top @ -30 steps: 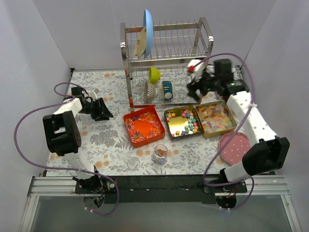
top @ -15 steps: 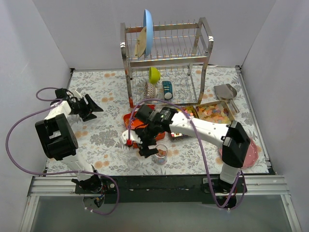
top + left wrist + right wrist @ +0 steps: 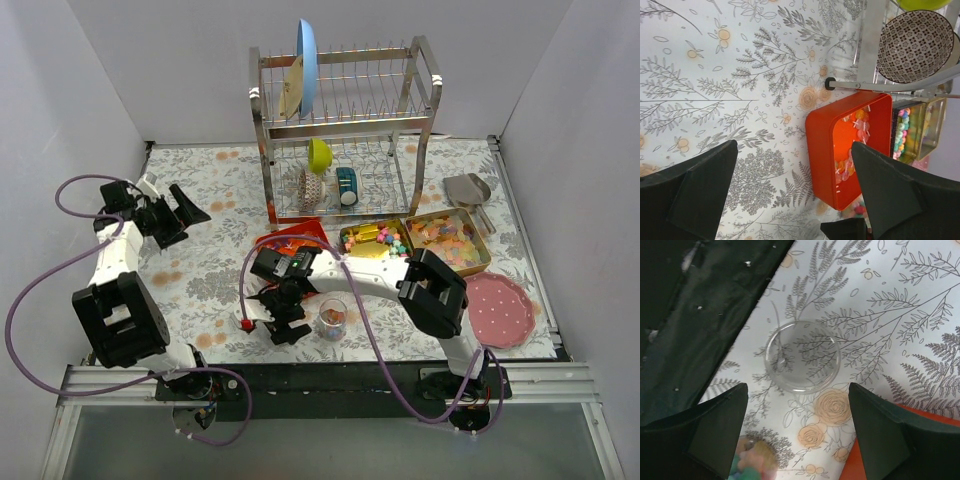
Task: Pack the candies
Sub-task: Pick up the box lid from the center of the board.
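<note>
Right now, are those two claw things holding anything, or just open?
Left gripper: open, holding nothing.
Right gripper: open, holding nothing, over a clear round lid.

We see a surface [image 3: 230, 170] covered in a white cloth printed with grey ferns and orange flowers. Plain pale walls close it in: a back wall [image 3: 180, 70], a left wall [image 3: 50, 120] and a right wall [image 3: 590, 120]. A black strip [image 3: 330, 390] and a metal rail [image 3: 110, 383] edge the near side. The light is soft and even.
</note>
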`<state>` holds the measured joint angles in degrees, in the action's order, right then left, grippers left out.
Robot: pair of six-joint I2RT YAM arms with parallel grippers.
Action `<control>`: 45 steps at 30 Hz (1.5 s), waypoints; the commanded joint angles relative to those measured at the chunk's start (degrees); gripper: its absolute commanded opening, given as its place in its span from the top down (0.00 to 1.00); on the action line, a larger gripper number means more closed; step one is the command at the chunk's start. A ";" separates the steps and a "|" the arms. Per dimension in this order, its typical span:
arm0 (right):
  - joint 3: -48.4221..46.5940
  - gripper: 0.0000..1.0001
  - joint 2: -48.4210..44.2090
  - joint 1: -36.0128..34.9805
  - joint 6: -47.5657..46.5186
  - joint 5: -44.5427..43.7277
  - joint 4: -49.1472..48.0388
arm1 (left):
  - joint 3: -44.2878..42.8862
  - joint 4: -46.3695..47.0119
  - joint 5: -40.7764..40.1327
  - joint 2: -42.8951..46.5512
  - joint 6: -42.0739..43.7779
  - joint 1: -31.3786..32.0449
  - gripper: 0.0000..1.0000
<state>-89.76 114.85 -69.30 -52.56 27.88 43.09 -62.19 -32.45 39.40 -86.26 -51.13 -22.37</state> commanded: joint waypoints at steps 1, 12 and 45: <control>-5.42 0.12 3.62 -0.22 -1.32 -0.46 -1.52 | 2.42 0.63 -6.50 5.31 2.18 -0.57 0.02; -3.33 0.12 4.60 -3.56 -8.35 -0.46 1.74 | 5.07 0.54 -8.90 6.10 -0.11 -1.45 0.02; -18.17 0.42 -5.94 5.21 2.90 -10.83 17.87 | 7.10 8.56 29.21 10.14 15.00 0.31 0.02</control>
<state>-102.26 114.59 -68.60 -51.53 16.80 48.34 -54.02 -25.28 52.42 -81.38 -45.08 -23.38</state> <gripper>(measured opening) 0.717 0.982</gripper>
